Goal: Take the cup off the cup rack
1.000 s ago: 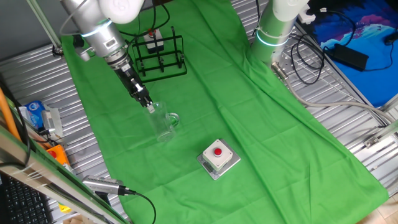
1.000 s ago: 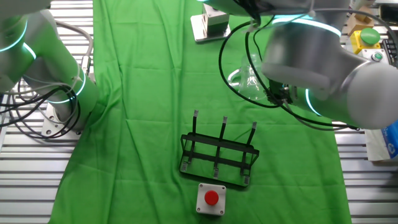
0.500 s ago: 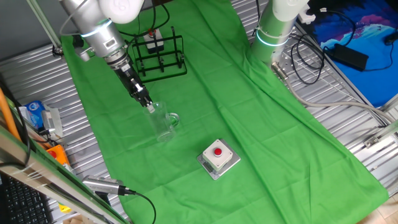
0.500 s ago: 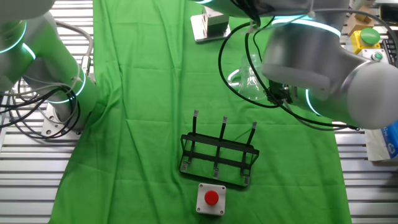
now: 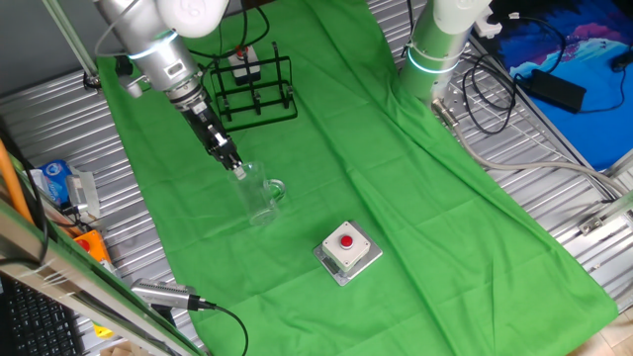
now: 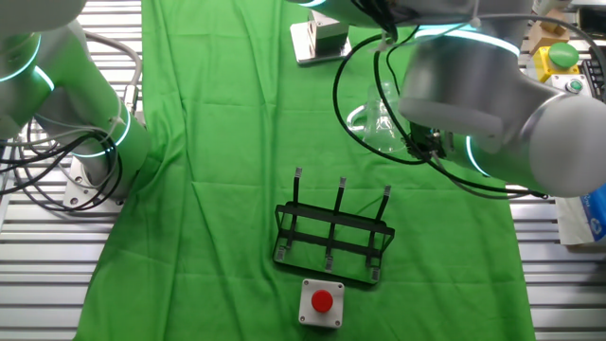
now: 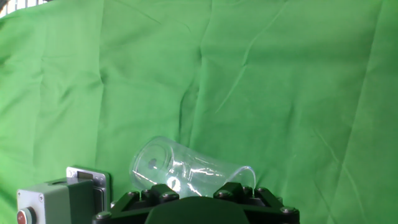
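The cup (image 5: 263, 197) is a clear glass mug lying on its side on the green cloth, its handle pointing right, well away from the cup rack (image 5: 255, 90). My gripper (image 5: 237, 170) reaches down from the upper left and is shut on the cup's near rim. In the hand view the cup (image 7: 180, 168) fills the space just beyond my gripper (image 7: 197, 193), its base pointing left. From the other side the cup (image 6: 377, 131) is partly behind my arm, and the black wire cup rack (image 6: 333, 237) stands bare in front.
A grey box with a red button (image 5: 347, 249) sits on the cloth just past the cup, also at the hand view's lower left (image 7: 53, 200). Another button box (image 6: 321, 303) lies by the rack. A second arm's base (image 5: 440, 44) stands at the cloth's far edge.
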Controlling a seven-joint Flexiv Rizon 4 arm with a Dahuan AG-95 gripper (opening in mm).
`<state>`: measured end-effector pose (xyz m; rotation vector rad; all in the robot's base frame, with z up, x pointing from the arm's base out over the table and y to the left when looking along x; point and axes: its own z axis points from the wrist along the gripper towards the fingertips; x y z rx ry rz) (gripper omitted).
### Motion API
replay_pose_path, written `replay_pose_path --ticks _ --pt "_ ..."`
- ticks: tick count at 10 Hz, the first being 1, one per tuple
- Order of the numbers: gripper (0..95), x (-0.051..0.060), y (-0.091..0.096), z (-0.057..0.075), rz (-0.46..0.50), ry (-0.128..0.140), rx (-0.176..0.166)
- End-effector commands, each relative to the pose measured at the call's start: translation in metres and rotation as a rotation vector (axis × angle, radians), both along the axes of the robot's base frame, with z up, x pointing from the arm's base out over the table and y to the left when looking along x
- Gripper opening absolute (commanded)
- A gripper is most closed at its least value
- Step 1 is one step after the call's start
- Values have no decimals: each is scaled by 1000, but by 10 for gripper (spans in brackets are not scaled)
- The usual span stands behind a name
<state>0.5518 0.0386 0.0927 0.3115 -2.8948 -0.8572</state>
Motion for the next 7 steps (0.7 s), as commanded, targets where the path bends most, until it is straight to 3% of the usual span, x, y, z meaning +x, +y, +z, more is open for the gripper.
replay_pose_path --ticks 1,3,4,5,7 --pt "570 0 0 0 0 0 0" --pt "570 0 0 0 0 0 0" --pt "570 5 4 17 335 -109 -431" --pt "570 6 6 22 352 -108 -462" --pt "570 8 6 26 356 -105 -453"
